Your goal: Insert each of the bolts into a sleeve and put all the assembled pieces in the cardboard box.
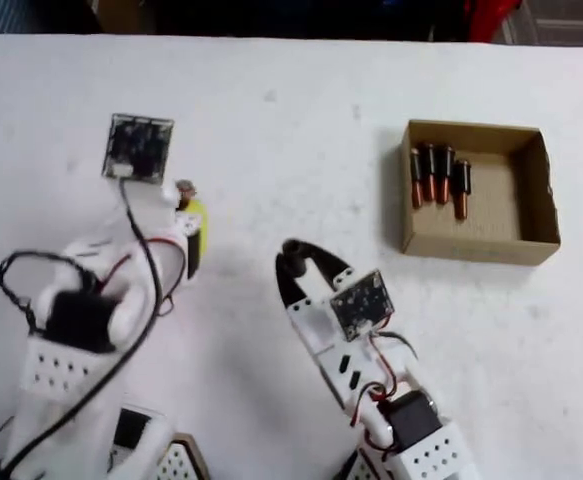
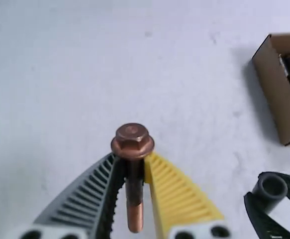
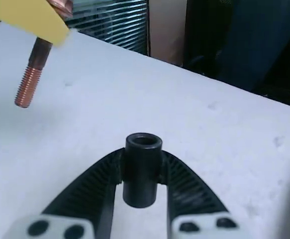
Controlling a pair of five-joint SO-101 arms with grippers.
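- Gripping a copper bolt (image 2: 133, 144) by its shank, the left gripper (image 2: 131, 160) had its grey and yellow jaws closed down to the shank's width. The hex head stood just past the fingertips, and the threaded end ran back between the jaws.
- In the high view, this gripper (image 1: 187, 218) sat in the left half of the frame over the table (image 1: 271, 120), with the bolt (image 1: 183, 190) at its tip.
- The right gripper (image 3: 142, 158) had its black jaws closed on a black sleeve (image 3: 143, 174), whose open bore faced the wrist camera.
- In the high view, the right gripper (image 1: 293, 265) sat at lower centre with the sleeve (image 1: 291, 252) at its tip, right of the bolt and apart from it.
- The right wrist view showed the bolt's threaded end sticking out past the yellow jaw, well apart from the sleeve.
- The box (image 1: 476, 245) lay at the right of the high view, apart from both grippers. Four assembled pieces (image 1: 438, 175) lay side by side in its upper left part.
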